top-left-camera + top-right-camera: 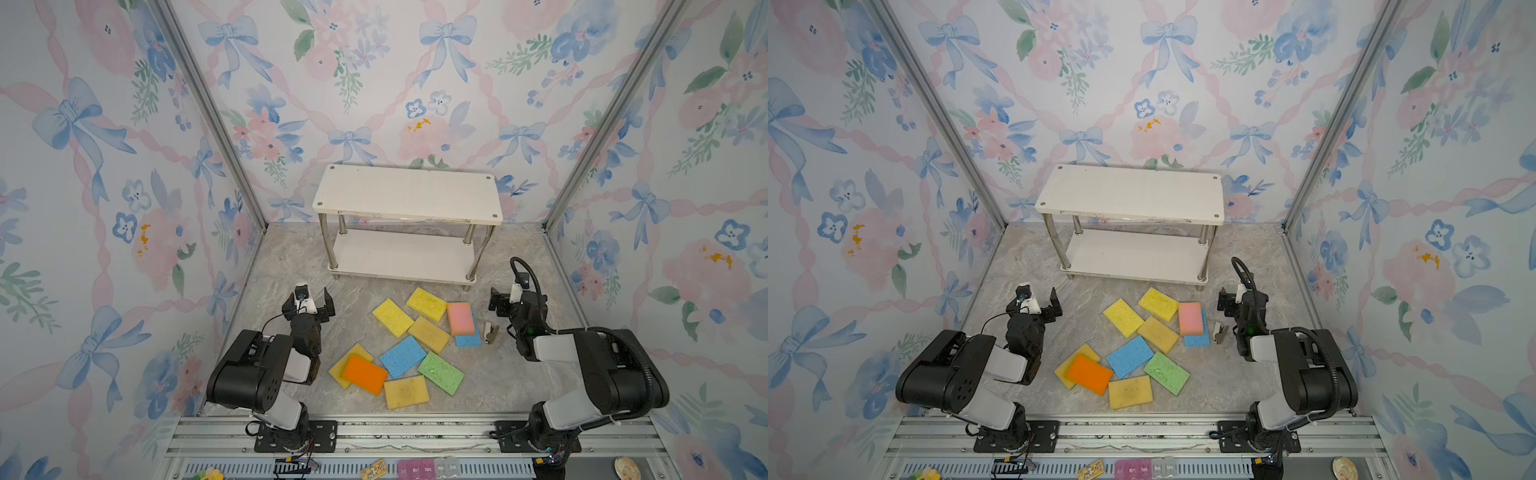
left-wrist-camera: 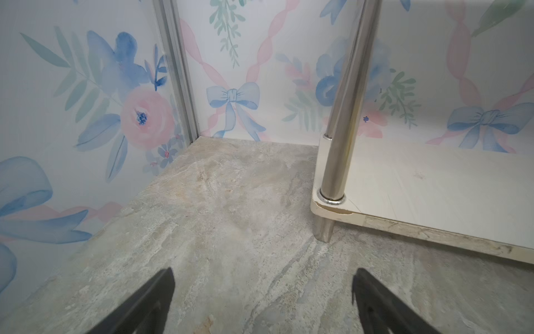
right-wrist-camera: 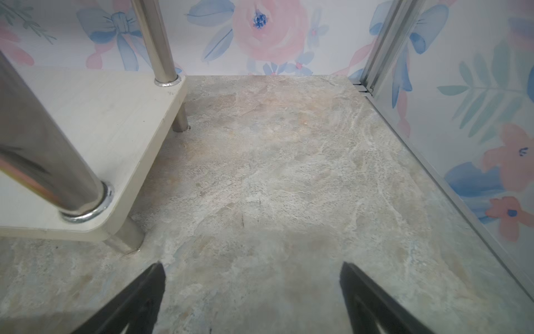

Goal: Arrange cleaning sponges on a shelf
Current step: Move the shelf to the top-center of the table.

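Nothing shelved yet, I'd say: the shelf (image 1: 407,193) is bare on both tiers, and all ten sponges (image 1: 402,356) lie scattered on the table (image 1: 490,374) in front of it (two pairs overlap). My left tool (image 2: 261,270) and right tool (image 3: 252,264) hang wide open, empty, flanking the pile.

small grey clip (image 1: 491,332) on marbled tabletop (image 1: 291,257), floral wallpaper walls (image 1: 374,83) around
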Tool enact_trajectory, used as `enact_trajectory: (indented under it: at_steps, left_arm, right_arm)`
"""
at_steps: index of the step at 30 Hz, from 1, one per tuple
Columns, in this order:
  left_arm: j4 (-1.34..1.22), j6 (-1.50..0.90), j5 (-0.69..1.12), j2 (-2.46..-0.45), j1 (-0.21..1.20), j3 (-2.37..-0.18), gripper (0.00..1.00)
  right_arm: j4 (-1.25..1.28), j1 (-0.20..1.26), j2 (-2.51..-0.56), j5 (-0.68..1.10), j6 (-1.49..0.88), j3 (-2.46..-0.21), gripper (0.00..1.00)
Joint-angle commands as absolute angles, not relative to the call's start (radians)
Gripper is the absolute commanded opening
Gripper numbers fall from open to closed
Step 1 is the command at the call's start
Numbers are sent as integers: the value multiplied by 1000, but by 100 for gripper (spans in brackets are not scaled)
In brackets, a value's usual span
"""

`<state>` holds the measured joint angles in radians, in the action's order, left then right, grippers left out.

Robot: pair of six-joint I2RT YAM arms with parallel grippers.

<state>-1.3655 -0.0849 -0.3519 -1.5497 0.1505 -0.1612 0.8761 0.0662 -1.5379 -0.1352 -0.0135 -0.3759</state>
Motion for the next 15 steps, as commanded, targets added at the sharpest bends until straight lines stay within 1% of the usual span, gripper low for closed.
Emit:
enact_trajectory:
  at_steps: [1, 15]
  left_arm:
    - [-1387, -65, -360, -1557, 145, -177, 98]
    - [-1387, -66, -354, -1560, 143, -179, 98]
  right_arm:
    - [899, 59, -1547, -149, -2, -395, 97]
    - [900, 48, -1546, -130, -10, -395, 97]
